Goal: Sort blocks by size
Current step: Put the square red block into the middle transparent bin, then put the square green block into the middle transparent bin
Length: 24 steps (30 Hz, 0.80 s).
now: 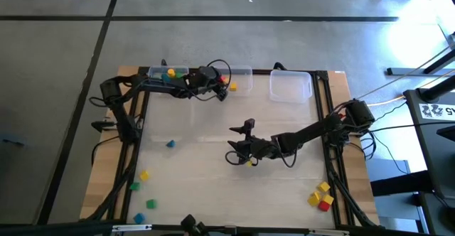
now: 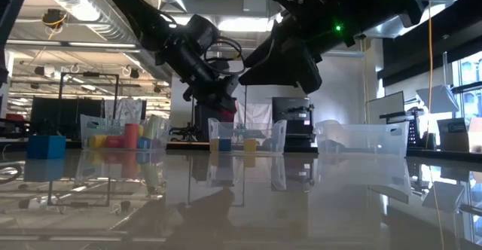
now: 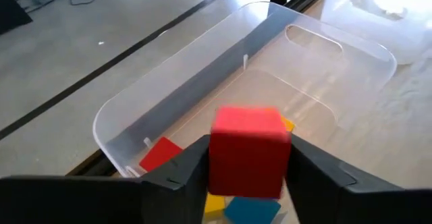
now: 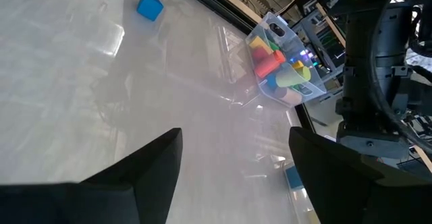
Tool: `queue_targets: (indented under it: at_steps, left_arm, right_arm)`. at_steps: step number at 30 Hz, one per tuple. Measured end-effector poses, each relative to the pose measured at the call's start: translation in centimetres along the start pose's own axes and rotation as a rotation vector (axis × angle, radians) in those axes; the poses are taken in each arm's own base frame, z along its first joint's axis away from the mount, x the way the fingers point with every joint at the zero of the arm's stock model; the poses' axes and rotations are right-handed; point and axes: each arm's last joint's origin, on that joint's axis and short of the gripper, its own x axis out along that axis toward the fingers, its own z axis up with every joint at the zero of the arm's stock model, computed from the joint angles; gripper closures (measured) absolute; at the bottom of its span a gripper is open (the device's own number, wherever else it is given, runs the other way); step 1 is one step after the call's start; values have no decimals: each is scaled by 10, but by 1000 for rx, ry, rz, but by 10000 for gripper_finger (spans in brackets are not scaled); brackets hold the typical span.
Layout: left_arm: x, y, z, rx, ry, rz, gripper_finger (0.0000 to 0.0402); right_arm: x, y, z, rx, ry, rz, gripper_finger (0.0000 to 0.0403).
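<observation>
My left gripper point(image 1: 222, 82) is at the table's far edge, shut on a red cube point(image 3: 246, 150) above the middle clear bin point(image 1: 242, 74). In that bin lie a red block point(image 3: 160, 153), a yellow block point(image 3: 287, 124) and, under the cube, a yellow and a blue one point(image 3: 253, 212). The far-left bin point(image 1: 167, 74) holds several coloured blocks. My right gripper point(image 1: 240, 156) is open well above the table's middle, with only bare table between its fingers point(image 4: 236, 156). A bit of yellow point(image 1: 250, 163) shows beside it. My left gripper pinches the red cube by two opposite side faces point(image 3: 214, 158) between its two fingers. The cube's upper part stands out beyond the fingertips. It is lifted clear, over the middle bin's inside.
An empty clear bin point(image 1: 290, 87) stands at the far right. Loose blocks lie on the table: a blue one point(image 1: 170, 143) at the left, yellow, green and blue ones point(image 1: 144, 174) at the near left, and yellow and red ones point(image 1: 321, 197) at the near right.
</observation>
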Motion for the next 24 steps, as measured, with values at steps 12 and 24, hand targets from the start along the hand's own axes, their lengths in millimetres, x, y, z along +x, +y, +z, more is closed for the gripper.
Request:
queue_targets:
  at_steps: [12,24]
  left_arm:
    - [-23,-5,13,57,-26,-25,162]
    - [-120,-28,32,221,-24,-164,166]
  right_arm:
    - [0,0,-1,-4,4,3,125]
    - [0,0,0,-1,-3,9,125]
